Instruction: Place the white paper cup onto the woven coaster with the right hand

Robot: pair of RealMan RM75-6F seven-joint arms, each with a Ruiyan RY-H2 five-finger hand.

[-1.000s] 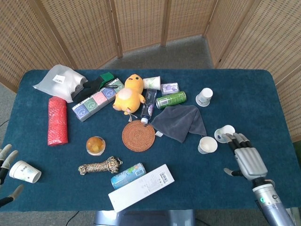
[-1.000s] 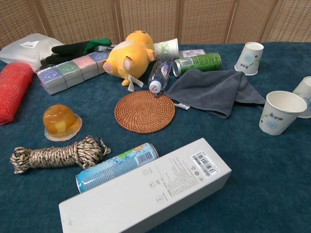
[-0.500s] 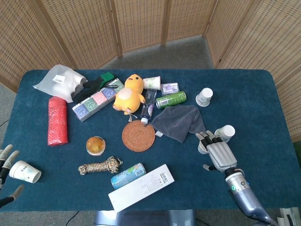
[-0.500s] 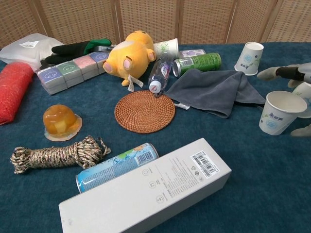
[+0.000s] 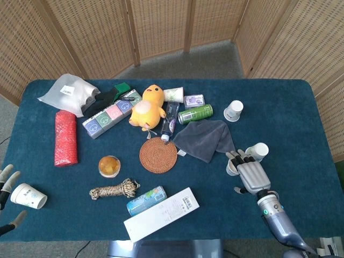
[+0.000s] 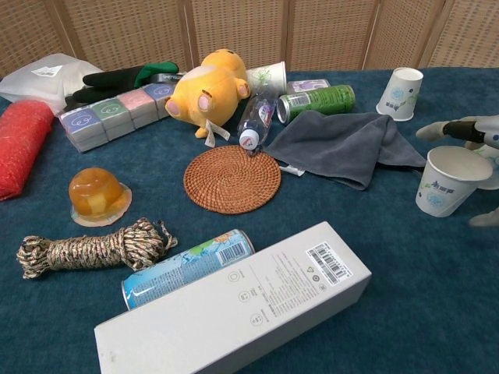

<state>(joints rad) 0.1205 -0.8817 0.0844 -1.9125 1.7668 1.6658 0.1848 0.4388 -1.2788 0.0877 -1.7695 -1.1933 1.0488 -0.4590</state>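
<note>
An upright white paper cup stands right of the grey cloth; in the head view only the cup's left edge shows beside my hand. My right hand hovers over it with fingers spread. In the chest view the right hand's fingers reach over the rim from behind and its thumb sits low to the cup's right, with no grip visible. The round woven coaster lies bare at mid-table, well to the left. My left hand is open at the near left edge.
A second cup stands just behind my right hand, and a third farther back. The grey cloth, a bottle and a plush toy border the coaster. A white box lies in front. Another cup lies beside my left hand.
My right hand moved left and down, from the cup behind to over this cup, then settled with only a slight shift. The cup and the left hand have not moved.
</note>
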